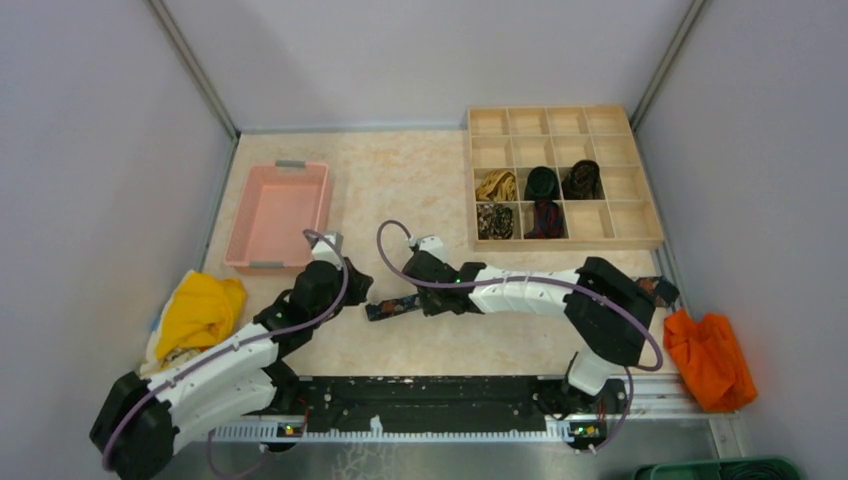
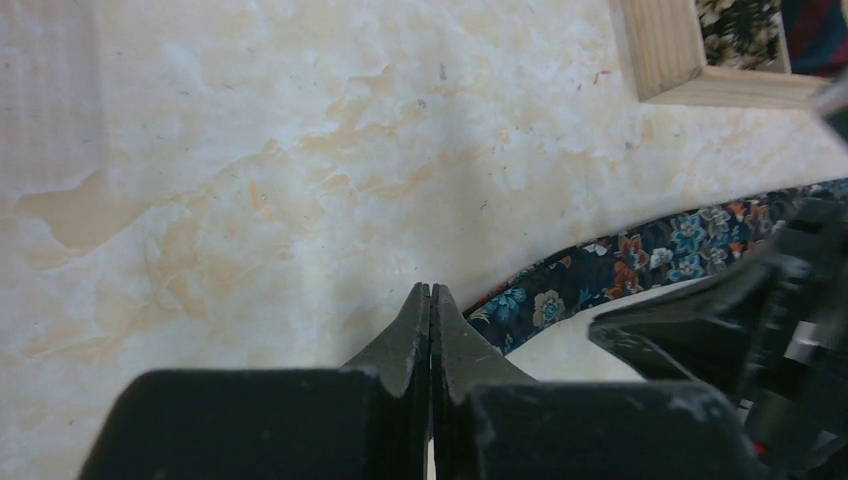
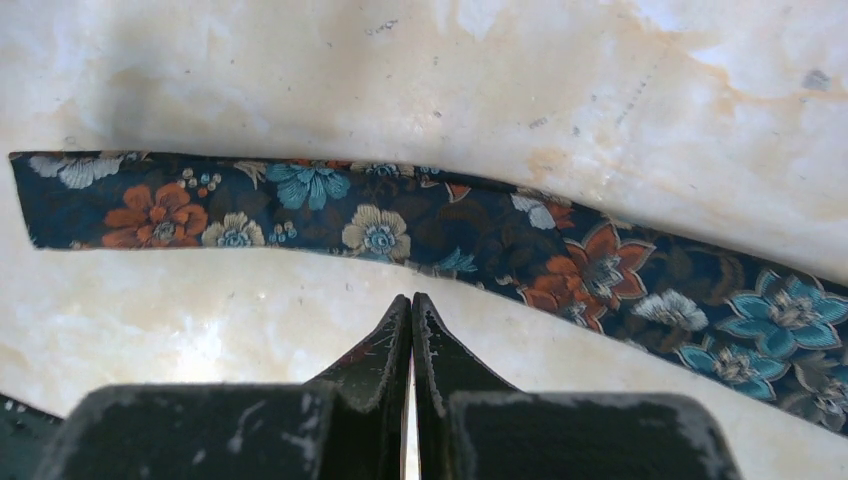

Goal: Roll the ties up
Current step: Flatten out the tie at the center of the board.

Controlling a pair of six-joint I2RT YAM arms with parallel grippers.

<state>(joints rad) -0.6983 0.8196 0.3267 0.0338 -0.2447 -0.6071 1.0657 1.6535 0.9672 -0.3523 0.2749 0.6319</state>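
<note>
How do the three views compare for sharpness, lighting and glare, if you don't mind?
Top external: evenly lit, sharp, soft shadows only. Left wrist: table washed out at left, right arm blurred. Right wrist: floral tie crisp, glare on the table at top.

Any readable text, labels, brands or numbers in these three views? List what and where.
None readable in any view.
Floral tie: printed flowers only, no label showing.
Wooden tray and pink bin: no markings visible.
Base rail: small light specks, too small to read.
</note>
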